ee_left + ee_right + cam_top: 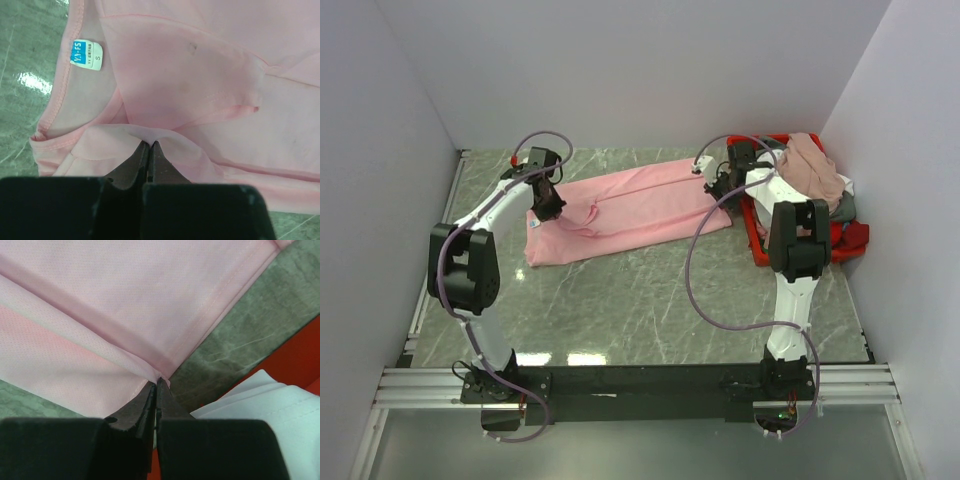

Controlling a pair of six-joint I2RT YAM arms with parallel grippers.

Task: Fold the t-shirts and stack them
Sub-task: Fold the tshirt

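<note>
A light pink t-shirt lies across the back of the green marble table, folded lengthwise. My left gripper is shut on a pinch of its cloth near the collar end. In the left wrist view the gripper holds a fold just below the neck label. My right gripper is shut on the shirt's hem edge at the right end. The right wrist view shows the gripper pinching that pink edge. Other shirts lie heaped in the red bin: dusty rose, grey, red and white.
The red plastic bin stands at the back right against the right wall, close to my right gripper. White walls close in the table on the left, back and right. The arms' base rail runs along the near edge.
</note>
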